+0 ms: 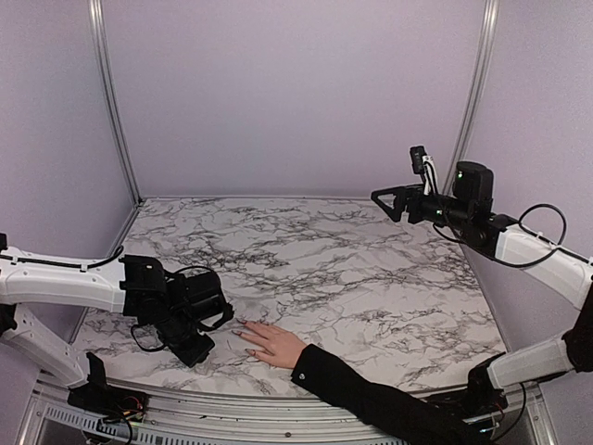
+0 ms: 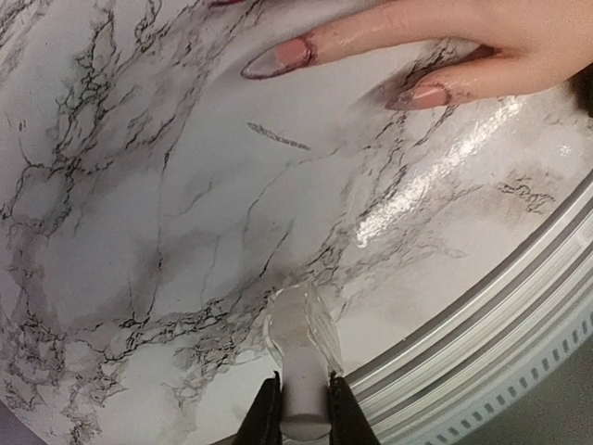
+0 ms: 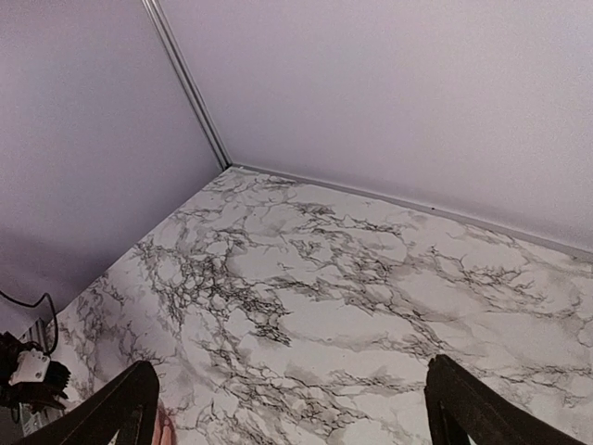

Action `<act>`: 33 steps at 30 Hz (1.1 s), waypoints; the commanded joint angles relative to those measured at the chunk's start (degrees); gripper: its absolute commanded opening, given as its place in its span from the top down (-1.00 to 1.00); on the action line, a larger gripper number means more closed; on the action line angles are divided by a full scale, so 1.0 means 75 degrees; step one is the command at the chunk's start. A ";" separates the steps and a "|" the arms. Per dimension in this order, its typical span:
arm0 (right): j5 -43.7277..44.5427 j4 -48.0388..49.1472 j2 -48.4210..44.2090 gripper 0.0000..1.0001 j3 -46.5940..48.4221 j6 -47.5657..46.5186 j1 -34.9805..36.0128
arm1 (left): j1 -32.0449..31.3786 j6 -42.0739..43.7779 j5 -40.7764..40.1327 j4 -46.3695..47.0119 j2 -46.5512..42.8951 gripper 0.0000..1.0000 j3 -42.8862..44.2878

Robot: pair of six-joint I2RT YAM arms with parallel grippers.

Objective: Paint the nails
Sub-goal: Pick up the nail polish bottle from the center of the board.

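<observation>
Nails (image 2: pixel 278 60) tip the pale hand (image 1: pixel 276 345), whose fingers (image 2: pixel 371 42) point toward my left gripper (image 2: pixel 303 413) just beside it, clamped on a pale applicator (image 2: pixel 298 348); my right gripper (image 3: pixel 296 417) gapes empty, far from the hand.

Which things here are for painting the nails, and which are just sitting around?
For the job:
- the nails on the person's hand
- the left gripper, shut on a small pale see-through piece I can't name
- the right gripper, open and raised over the marble table

Just there:
- the black sleeve
- the metal rail at the table's edge
</observation>
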 commanded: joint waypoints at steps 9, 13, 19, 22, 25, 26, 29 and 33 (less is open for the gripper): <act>-0.3220 0.0597 0.0544 -0.97 -0.0006 0.0162 0.0689 | -0.0025 0.2359 0.1147 0.0162 -0.0820 1.00 0.2238; -0.3210 0.0014 0.0628 -0.97 0.0016 -0.0390 0.1757 | -0.0024 0.3251 0.1679 0.0671 -0.0903 1.00 0.2492; -0.3192 -0.0342 0.0761 -0.94 -0.0067 -0.0862 0.3333 | 0.0019 0.4133 0.2446 0.1607 -0.0974 1.00 0.2657; -0.3249 -0.0169 0.0847 -0.88 -0.0231 -0.0902 0.3975 | 0.0022 0.4364 0.2787 0.1907 -0.0969 1.00 0.2673; -0.3273 -0.0203 0.0968 -0.83 -0.0257 -0.1080 0.4401 | 0.0040 0.4563 0.3036 0.2132 -0.0954 1.00 0.2719; -0.3289 -0.0216 0.0993 -0.82 -0.0254 -0.1151 0.4517 | 0.0045 0.4609 0.3121 0.2193 -0.0935 1.00 0.2741; -0.3317 -0.0198 0.1074 -0.78 -0.0230 -0.1297 0.4787 | 0.0054 0.4712 0.3223 0.2390 -0.0898 1.00 0.2788; -0.3393 -0.0189 0.1232 -0.72 -0.0176 -0.1414 0.5060 | 0.0054 0.4764 0.3368 0.2626 -0.0882 1.00 0.2813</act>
